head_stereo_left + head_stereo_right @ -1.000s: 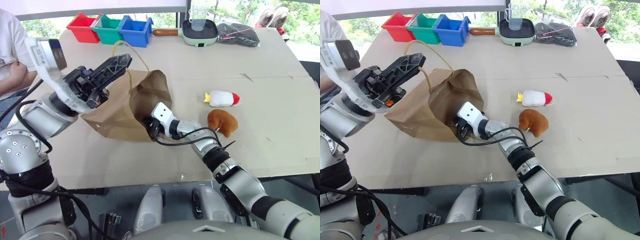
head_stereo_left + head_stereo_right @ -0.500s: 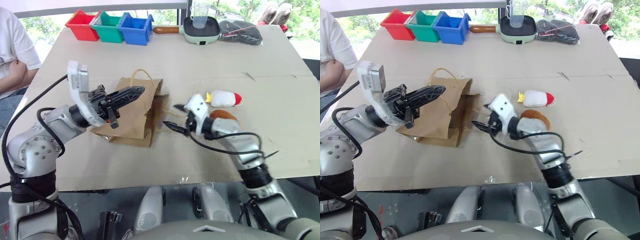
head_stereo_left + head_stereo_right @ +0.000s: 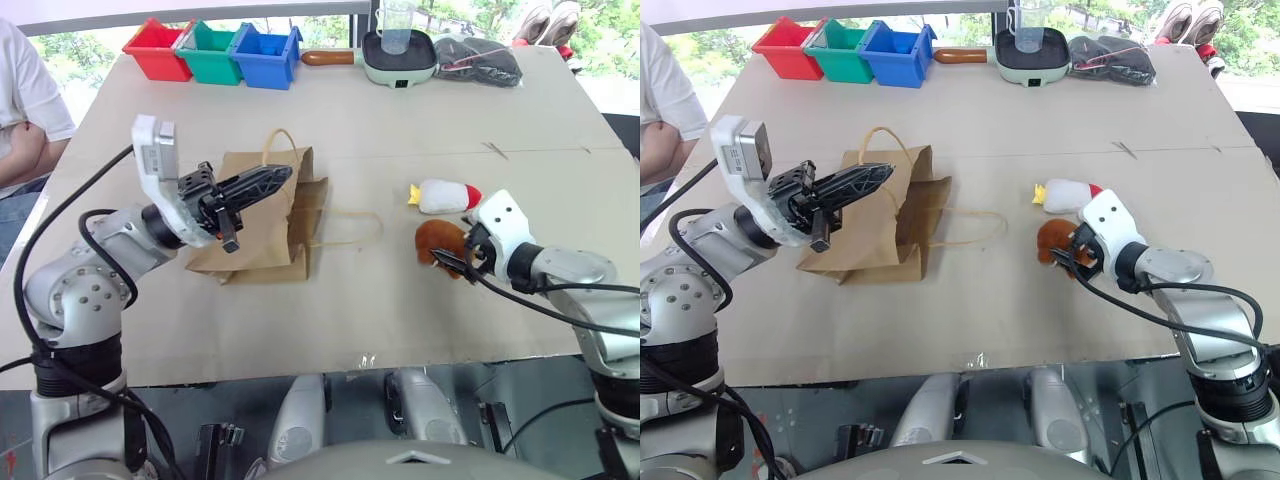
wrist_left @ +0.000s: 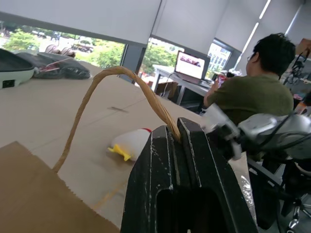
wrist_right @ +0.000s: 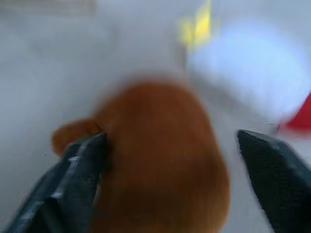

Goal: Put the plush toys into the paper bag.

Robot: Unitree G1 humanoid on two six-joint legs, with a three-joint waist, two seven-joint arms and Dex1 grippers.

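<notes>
The brown paper bag (image 3: 262,218) lies flat on the table, mouth toward the toys, with one loop handle (image 3: 350,226) lying loose on the table. My left gripper (image 3: 278,177) is shut on the other handle (image 4: 121,77), holding it a little above the bag. The fuzzy orange-brown plush toy (image 3: 437,240) sits to the right, and my right gripper (image 5: 170,138) stands open with a finger (image 5: 80,170) on each side of it. Just behind it lies the white rocket plush toy (image 3: 446,196) with its red tip and yellow end.
Red (image 3: 158,48), green (image 3: 212,52) and blue (image 3: 264,56) bins line the back left. A green pan (image 3: 398,58) with a cup and a dark cloth (image 3: 482,60) sit at the back. A person (image 3: 25,110) sits at the table's left side.
My right gripper came out of the bag's mouth, swung right to the orange-brown toy and opened. The bag collapsed flat as my left gripper lowered the handle.
</notes>
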